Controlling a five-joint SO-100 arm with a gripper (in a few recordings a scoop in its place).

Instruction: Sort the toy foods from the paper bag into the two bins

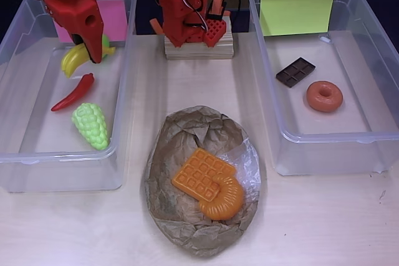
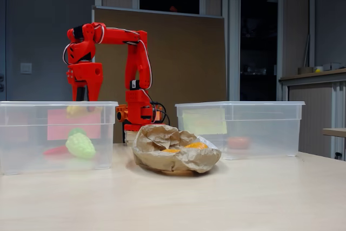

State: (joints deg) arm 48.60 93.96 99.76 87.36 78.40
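Tool (image 1: 95,51) above bananas (image 1: 76,59) in pink-labelled bin (image 1: 19,35)

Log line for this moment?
gripper: over pink-label bin, state unclear | bag: waffle, croissant | other bin: chocolate, donut

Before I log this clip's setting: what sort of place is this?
Probably an office or lab room, not a home: a pale table with the red arm's gripper over the pink-labelled bin, a brown partition board, and a wall light switch.
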